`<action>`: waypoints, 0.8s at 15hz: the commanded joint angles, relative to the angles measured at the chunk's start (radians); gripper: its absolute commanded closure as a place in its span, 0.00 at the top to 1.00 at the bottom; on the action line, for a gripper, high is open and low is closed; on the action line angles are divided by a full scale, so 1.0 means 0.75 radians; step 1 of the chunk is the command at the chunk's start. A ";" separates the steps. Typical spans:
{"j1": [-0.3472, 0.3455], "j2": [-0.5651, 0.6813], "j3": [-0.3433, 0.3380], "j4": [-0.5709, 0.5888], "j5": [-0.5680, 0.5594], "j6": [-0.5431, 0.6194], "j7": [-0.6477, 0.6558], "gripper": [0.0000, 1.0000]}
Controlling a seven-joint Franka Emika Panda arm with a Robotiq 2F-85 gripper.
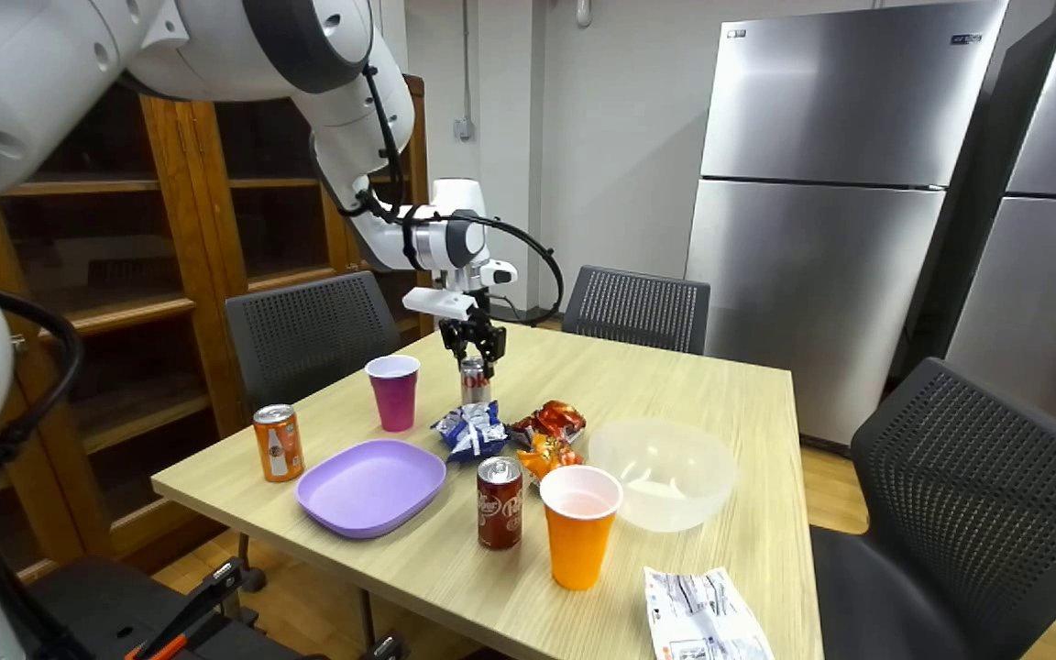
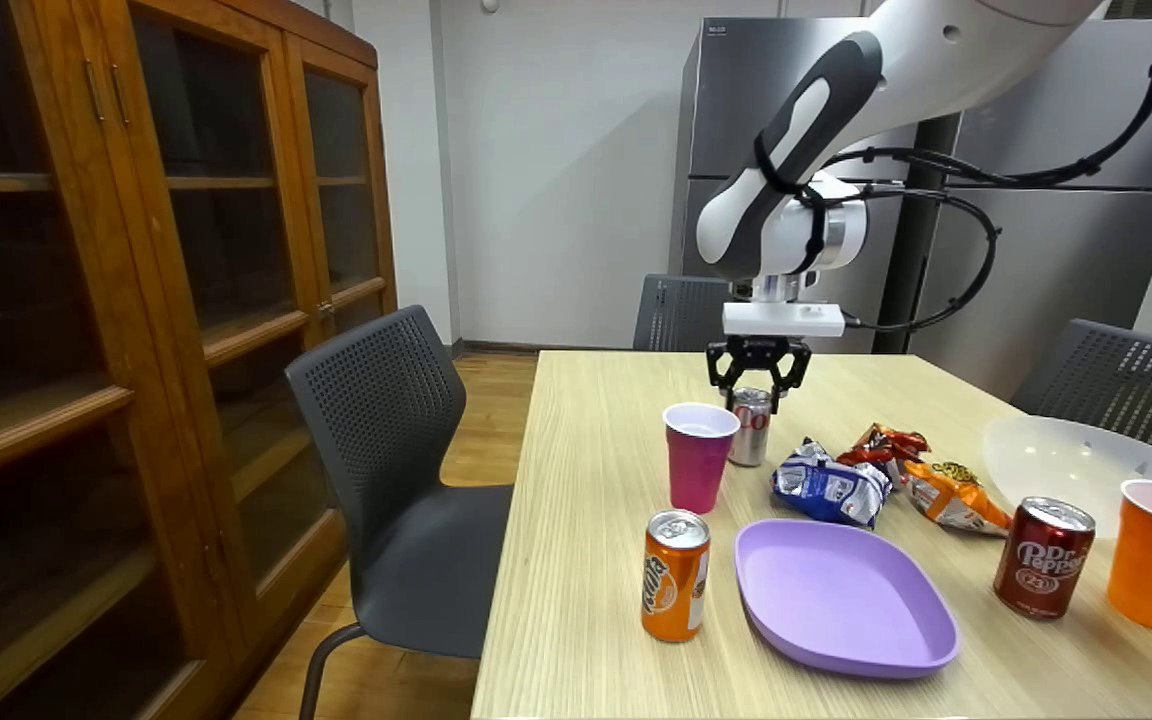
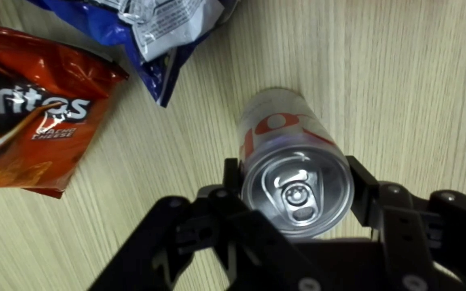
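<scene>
Gripper (image 3: 296, 182), nearest the wrist camera: black, two pads (image 3: 361, 189) pinching the silver can (image 3: 293, 161) from opposite sides, close to its rim. Silver can: red lettering, upright on the table (image 2: 596, 500), near the purple cup (image 2: 699, 468) and the blue bag (image 2: 832, 487); contents hidden.

Purple cup: upright, white lining at the mouth, bottom out of sight. Orange cup (image 1: 578, 536): upright, pale inner wall showing. Bowl (image 1: 713, 472): translucent, near the orange cup. Plate (image 1: 370, 486): lilac, shallow, flat on the table, between the orange can (image 2: 676, 590) and the Dr Pepper can (image 2: 1044, 560). Both cans: upright, contents hidden. Snack bags, three, grouped close together: blue bag, red bag (image 3: 34, 113), orange bag (image 2: 951, 497).

Differences by view. Wrist only: pull tab (image 3: 301, 200) on the silver can; "Nacho Cheese" legible on the red bag. In an exterior view only: white packet (image 1: 704, 614), printed, cut by the lower frame edge. Orange can: bottle picture (image 1: 279, 456) in an exterior view, brand lettering (image 2: 658, 585) in an exterior view.
</scene>
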 commanded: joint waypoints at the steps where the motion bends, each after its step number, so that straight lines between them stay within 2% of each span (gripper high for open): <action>1: 0.023 -0.059 -0.014 -0.005 -0.019 -0.034 0.044 0.38; 7: 0.030 -0.182 -0.016 -0.107 -0.024 0.010 0.051 0.38; 12: 0.022 -0.346 -0.007 -0.293 -0.021 0.067 0.051 0.38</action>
